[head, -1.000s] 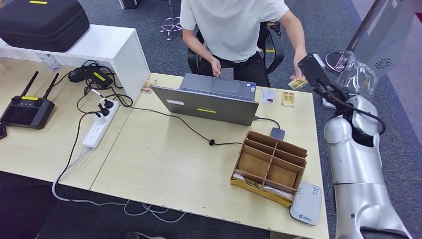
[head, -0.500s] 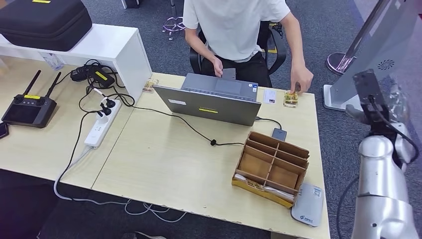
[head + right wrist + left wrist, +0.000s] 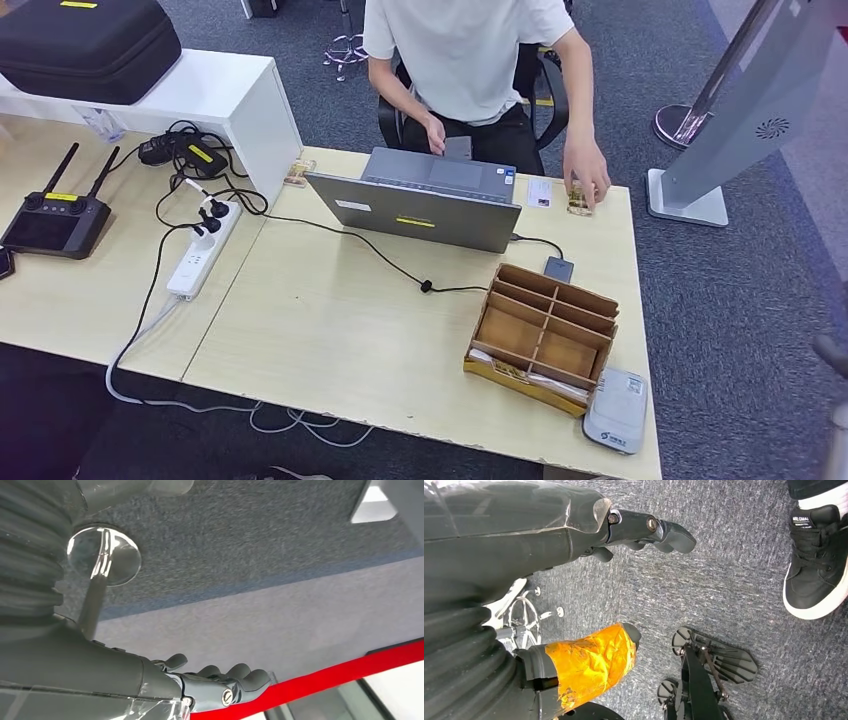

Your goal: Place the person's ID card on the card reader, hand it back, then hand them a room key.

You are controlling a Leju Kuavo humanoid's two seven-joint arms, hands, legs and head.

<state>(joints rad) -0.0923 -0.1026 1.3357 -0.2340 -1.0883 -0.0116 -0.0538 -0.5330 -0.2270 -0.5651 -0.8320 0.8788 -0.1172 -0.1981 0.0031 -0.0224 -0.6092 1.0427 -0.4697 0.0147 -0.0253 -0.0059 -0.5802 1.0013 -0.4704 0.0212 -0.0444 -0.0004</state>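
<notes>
A person sits at the far side of the table (image 3: 330, 330), and their hand (image 3: 587, 180) rests on a yellowish card (image 3: 578, 203) by the far right corner. A white card (image 3: 540, 192) lies just beside it. The grey-white card reader (image 3: 615, 410) lies at the table's near right corner. My right hand (image 3: 200, 685) hangs over grey carpet, its fingers loosely extended and holding nothing. My left hand (image 3: 589, 535) also hangs above the floor, its orange-taped thumb (image 3: 589, 665) well apart from the dark fingers (image 3: 654, 530), with nothing in it.
A grey laptop (image 3: 420, 205) stands in front of the person. A cardboard divider box (image 3: 543, 335) sits next to the reader, with a small dark device (image 3: 558, 268) behind it. A power strip (image 3: 200, 255), cables and a controller (image 3: 55, 220) lie left. A grey sign stand (image 3: 740, 110) stands on the right.
My right arm, raised near the person's hand a second ago, has dropped out of the head view. The person has set the yellowish card down on the table and keeps a hand on it.
</notes>
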